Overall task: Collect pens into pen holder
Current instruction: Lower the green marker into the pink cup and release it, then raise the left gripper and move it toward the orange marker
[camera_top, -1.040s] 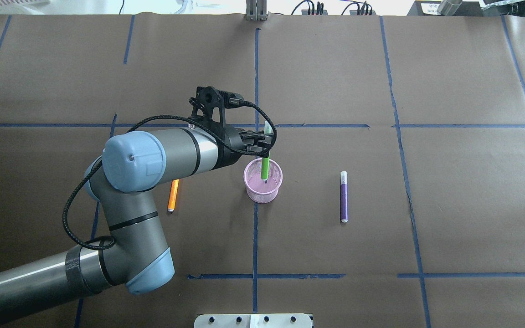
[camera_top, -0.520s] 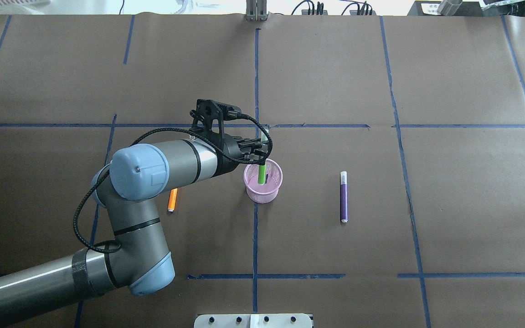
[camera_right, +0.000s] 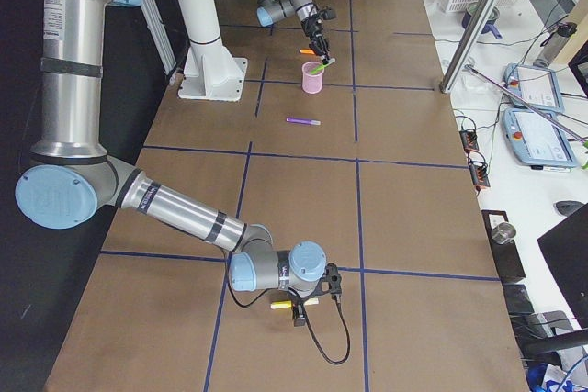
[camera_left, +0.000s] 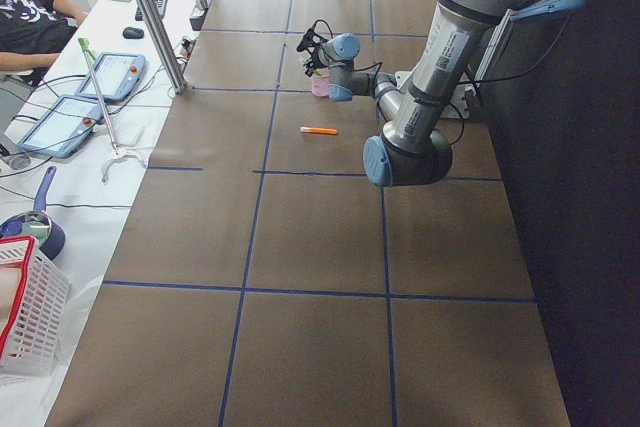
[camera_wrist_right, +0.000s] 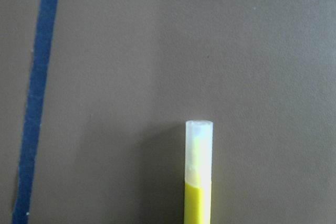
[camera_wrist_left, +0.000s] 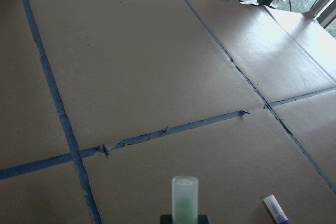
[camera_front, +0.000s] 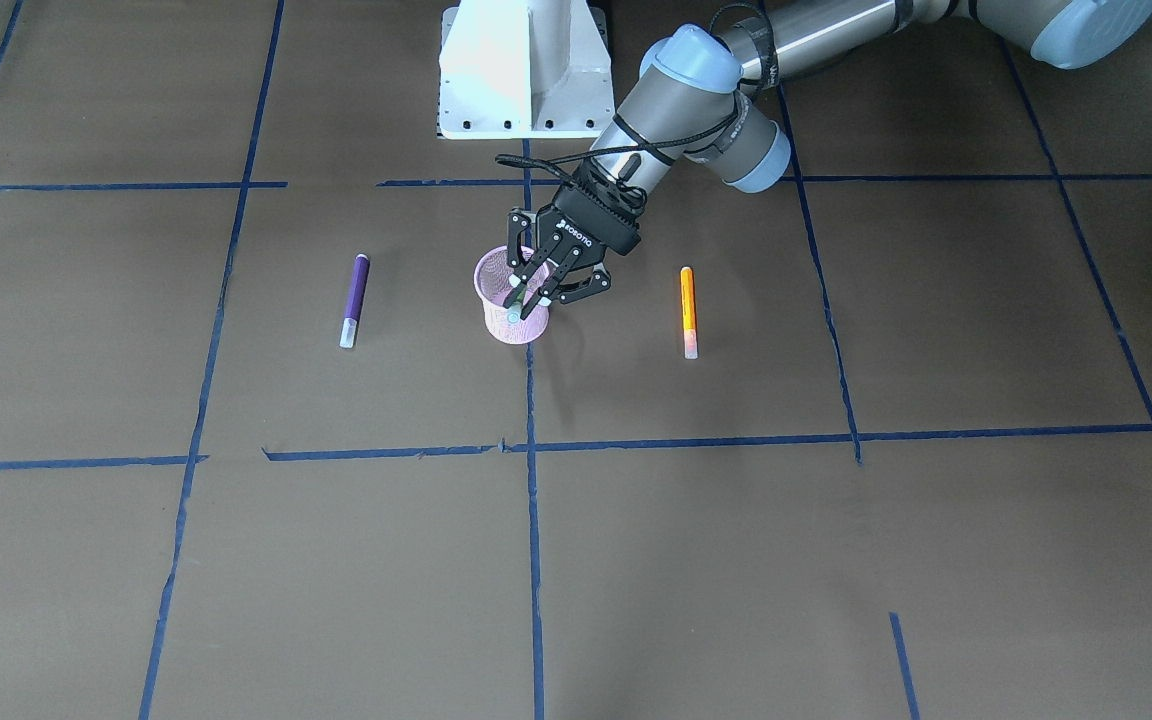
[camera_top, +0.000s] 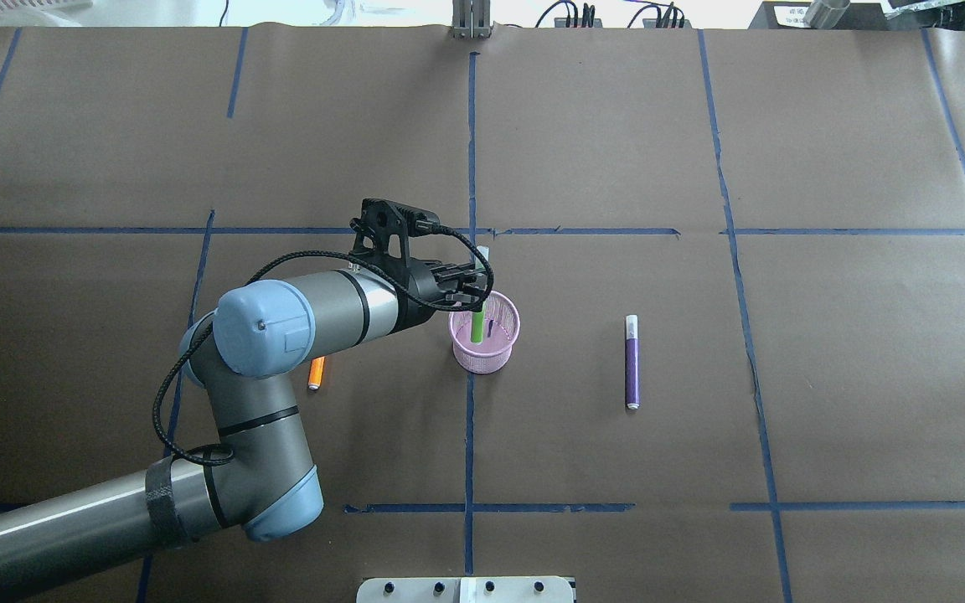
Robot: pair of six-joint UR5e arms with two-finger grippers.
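Note:
The pink mesh pen holder (camera_top: 485, 352) stands upright at the table's middle. My left gripper (camera_top: 476, 283) hovers over its far rim, shut on a green pen (camera_top: 477, 325) that stands tilted with its lower end inside the cup; its pale cap (camera_wrist_left: 185, 198) shows in the left wrist view. A purple pen (camera_top: 632, 362) lies to the cup's right and an orange pen (camera_top: 316, 373) to its left, partly hidden by my arm. My right gripper (camera_right: 299, 305) rests low by a yellow pen (camera_wrist_right: 198, 182) lying on the table; I cannot tell its state.
The white robot base (camera_front: 521, 70) stands on my side of the cup. Blue tape lines (camera_top: 469, 419) grid the brown paper. A side table with tablets (camera_left: 110, 75) and a red-rimmed basket (camera_left: 25, 312) runs along the far side, where a person (camera_left: 25, 17) sits.
My left gripper has come almost straight down, lowering the green pen deeper into the pen holder. The purple and orange pens have not moved.

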